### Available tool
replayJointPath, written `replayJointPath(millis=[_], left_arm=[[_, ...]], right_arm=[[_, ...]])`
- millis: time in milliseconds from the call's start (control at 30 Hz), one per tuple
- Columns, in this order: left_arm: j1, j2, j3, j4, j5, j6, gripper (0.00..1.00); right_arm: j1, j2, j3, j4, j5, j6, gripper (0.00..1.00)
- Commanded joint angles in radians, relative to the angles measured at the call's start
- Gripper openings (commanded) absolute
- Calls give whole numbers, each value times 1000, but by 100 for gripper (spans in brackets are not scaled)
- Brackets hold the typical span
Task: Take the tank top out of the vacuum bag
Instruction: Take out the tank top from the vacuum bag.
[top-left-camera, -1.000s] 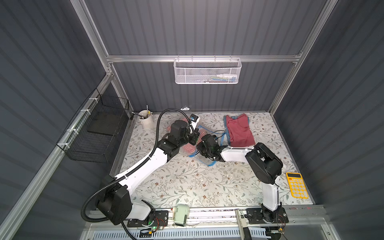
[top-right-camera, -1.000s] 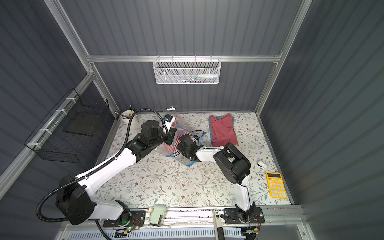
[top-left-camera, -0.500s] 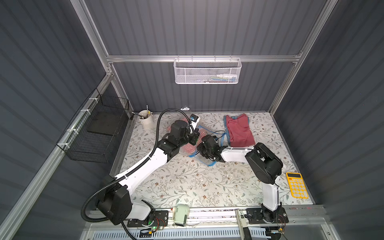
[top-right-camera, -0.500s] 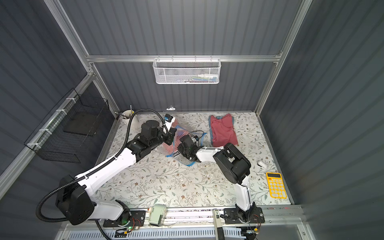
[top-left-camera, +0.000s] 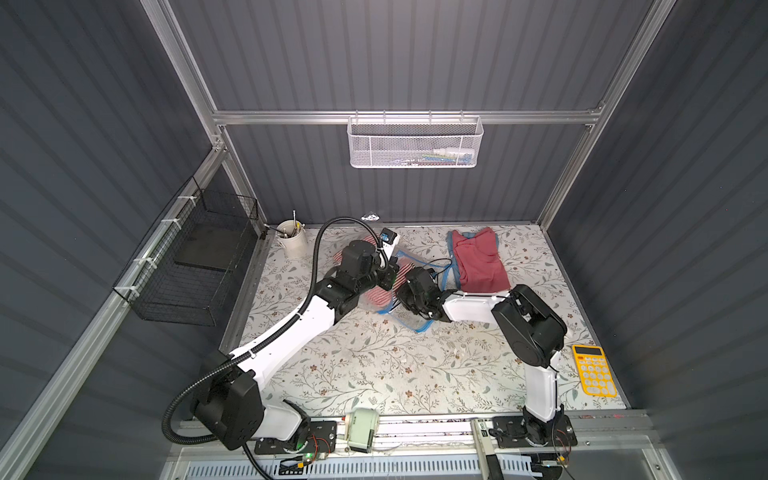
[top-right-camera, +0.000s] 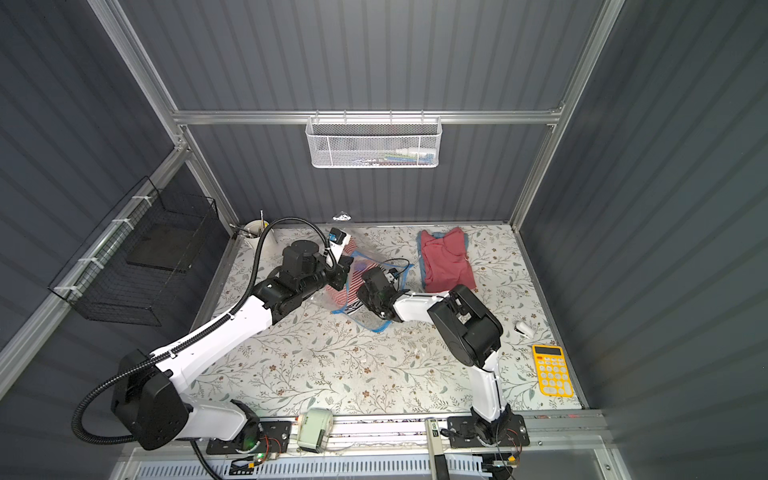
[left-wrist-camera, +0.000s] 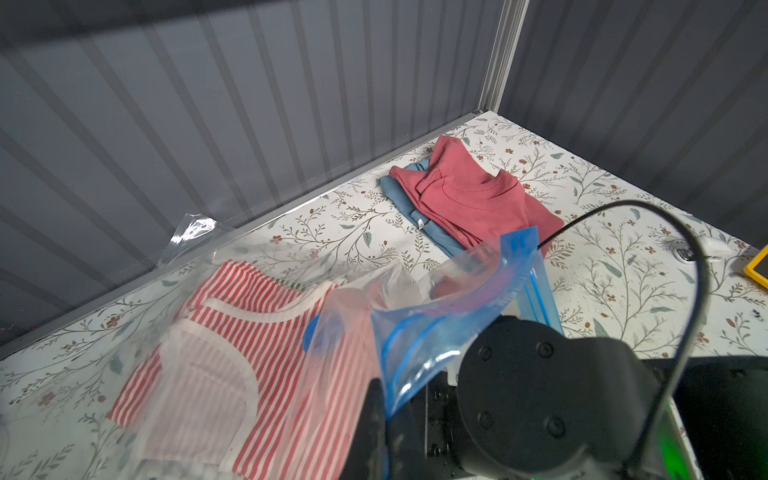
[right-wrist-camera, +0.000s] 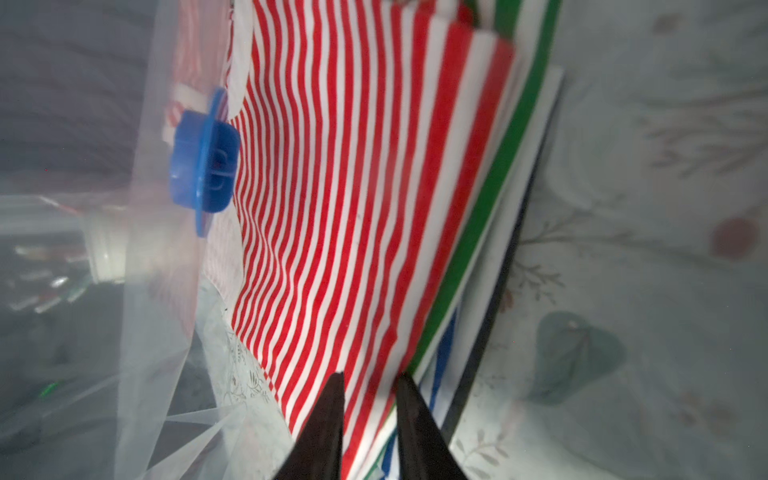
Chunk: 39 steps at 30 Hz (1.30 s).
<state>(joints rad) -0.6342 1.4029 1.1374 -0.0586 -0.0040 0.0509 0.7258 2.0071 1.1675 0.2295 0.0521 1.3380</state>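
Dark ribbed walls close round a floral counter (top-left-camera: 374, 365), and both my arms meet over its far middle. The vacuum bag (top-left-camera: 409, 321) lies there, clear and crumpled, between a white cup (top-left-camera: 291, 245) at far left and a folded pile of pink and blue clothes (top-left-camera: 478, 266) at far right.

My left arm stretches from its near-left base in one long diagonal, with the wrist bent down at the bag's left side. My left fingers (left-wrist-camera: 386, 424) are clamped together on the blue zip strip (left-wrist-camera: 478, 299), holding that edge up off the counter.

My right arm rises from its near-right base and folds at a high elbow. Its forearm runs leftward, low over the counter, with the wrist pushed into the bag. My right fingers (right-wrist-camera: 369, 415) stand a narrow way apart, and the edge of the tank top (right-wrist-camera: 340, 208) shows between the tips. I cannot tell whether they pinch it.

The tank top, striped red and white, is inside the bag. It lies flat on other folded striped cloth (right-wrist-camera: 478, 257), beside the round blue valve cap (right-wrist-camera: 203, 162). A yellow calculator (top-left-camera: 594, 370) sits at near right.
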Motion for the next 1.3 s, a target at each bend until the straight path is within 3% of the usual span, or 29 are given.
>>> replayJointPath(millis=[0,400,767,1200,1267], left_arm=[[-4,-5,14,19,7,-1,0],[-5,1,12,19,9,-2,0],[-5,7,14,20,15,-6,0],[-5,11,16,16,15,-4,0],[-5,10,15,16,15,-4,0]], right_arm=[[-5,-5,19,-28,18,-27,25],[-5,8,67,-46,20,-63,25],[-6,55,12,16,-20,27,26],[3,50,11,-20,-18,32,27],[-3,56,15,-16,-30,26,22]])
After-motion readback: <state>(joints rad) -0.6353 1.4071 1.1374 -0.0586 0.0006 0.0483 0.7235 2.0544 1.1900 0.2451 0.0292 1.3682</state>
